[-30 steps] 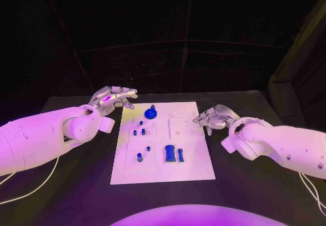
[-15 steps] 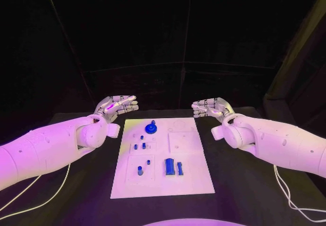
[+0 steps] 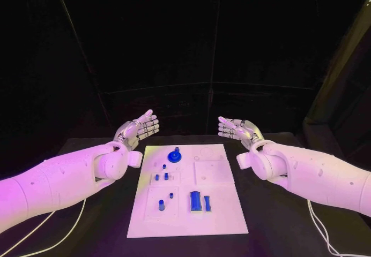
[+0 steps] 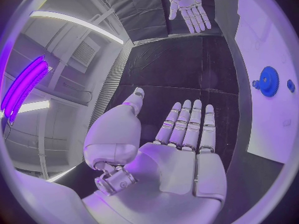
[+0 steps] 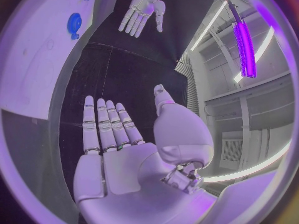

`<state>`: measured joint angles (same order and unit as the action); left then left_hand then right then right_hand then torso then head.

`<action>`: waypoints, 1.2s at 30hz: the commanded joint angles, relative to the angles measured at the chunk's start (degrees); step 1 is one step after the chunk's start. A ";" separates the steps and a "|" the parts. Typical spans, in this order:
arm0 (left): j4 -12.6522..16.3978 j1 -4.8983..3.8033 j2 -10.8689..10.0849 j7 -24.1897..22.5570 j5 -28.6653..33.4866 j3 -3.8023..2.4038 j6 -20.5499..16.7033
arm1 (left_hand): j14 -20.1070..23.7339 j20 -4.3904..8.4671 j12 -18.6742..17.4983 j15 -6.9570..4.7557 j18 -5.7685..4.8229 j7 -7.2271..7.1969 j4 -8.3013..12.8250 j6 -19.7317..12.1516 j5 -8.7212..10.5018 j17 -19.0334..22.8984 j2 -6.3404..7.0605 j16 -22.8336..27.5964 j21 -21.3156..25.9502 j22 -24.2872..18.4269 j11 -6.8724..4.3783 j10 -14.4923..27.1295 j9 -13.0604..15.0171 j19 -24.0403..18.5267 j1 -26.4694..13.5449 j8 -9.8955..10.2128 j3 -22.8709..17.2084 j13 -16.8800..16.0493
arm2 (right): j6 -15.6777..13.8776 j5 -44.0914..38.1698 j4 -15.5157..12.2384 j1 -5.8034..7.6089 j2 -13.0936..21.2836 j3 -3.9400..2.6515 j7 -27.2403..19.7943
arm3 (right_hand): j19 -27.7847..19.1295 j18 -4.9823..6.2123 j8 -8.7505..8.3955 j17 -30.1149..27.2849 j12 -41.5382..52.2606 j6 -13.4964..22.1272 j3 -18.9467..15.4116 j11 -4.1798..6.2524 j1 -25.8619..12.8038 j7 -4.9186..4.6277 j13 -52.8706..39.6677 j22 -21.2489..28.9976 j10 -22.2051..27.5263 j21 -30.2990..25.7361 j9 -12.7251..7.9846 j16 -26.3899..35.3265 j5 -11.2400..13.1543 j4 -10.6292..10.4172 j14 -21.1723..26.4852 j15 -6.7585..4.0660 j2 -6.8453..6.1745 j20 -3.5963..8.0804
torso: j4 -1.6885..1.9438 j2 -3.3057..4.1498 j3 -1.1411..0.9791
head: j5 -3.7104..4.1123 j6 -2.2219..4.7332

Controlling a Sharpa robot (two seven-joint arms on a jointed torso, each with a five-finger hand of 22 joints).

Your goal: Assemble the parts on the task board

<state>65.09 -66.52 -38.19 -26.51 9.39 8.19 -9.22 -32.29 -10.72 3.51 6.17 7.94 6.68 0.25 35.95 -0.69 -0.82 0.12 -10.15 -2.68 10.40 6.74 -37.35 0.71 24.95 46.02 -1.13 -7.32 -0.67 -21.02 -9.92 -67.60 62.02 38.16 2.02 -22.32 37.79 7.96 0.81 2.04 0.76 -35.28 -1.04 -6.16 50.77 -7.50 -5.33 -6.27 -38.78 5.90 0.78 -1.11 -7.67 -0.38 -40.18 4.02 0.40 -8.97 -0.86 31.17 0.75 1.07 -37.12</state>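
Note:
The white task board (image 3: 219, 214) lies in the middle of the black table. A blue gear-shaped part (image 3: 175, 156) stands near its far edge, small blue pegs (image 3: 161, 176) sit at its middle left, and larger blue blocks (image 3: 195, 201) lie nearer me. My left hand (image 3: 138, 130) is raised beyond the board's far left corner, fingers straight and apart, holding nothing. My right hand (image 3: 236, 129) is raised beyond the far right corner, likewise flat and empty. In the left wrist view my left hand (image 4: 181, 139) shows an open palm, with the gear (image 4: 269, 80) on the board. The right wrist view shows my right hand (image 5: 118, 134) flat too.
The black table (image 3: 85, 171) extends on both sides of the board. A dark curtain hangs behind the table. White cables (image 3: 46, 227) trail near my left arm at the table's front.
Both hands have moved off the board area and opened flat, palms up, beyond its far corners. The camera has tilted, so the board appears lower in the picture.

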 commanded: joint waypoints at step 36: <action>24.87 6.36 -6.50 -3.28 -9.39 -8.19 -34.90 | 26.99 10.72 -3.51 -6.17 -7.94 -6.68 -0.25 -30.17 0.69 0.82 -0.12 10.15 2.68 -10.40 -6.74 31.42 -0.71 -20.92 -38.73 1.13 7.32 0.67 | -23.10 9.92 -22.35 -1.86 6.53 -2.02 -7.48 | -31.65 -7.96 -0.81 -2.04 -0.76 29.59 1.04 6.16 -42.57 7.50 5.33 6.27 32.48 -5.90 -0.78 1.11 7.67 0.38 33.76 -4.02 -0.40 8.97 | 0.86 0.01 -0.75 | -1.07 2.74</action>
<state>89.84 -60.07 -44.68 -28.29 1.03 0.08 -43.21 -6.94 -0.14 0.40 0.01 1.23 -0.06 0.01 7.73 -0.22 -0.05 -0.01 -0.39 -0.23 0.21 -0.01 -8.03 0.08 5.54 9.85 -0.23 -0.34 -0.08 -43.49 -0.10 -89.80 60.06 44.68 0.06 -28.80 8.36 1.28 0.22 0.06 0.21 -7.70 -0.34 -0.12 11.08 0.02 -0.07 -0.09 -8.56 0.38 0.07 -0.27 -0.36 0.02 -8.84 -0.09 0.03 -0.05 0.01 31.17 0.00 -0.01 -34.37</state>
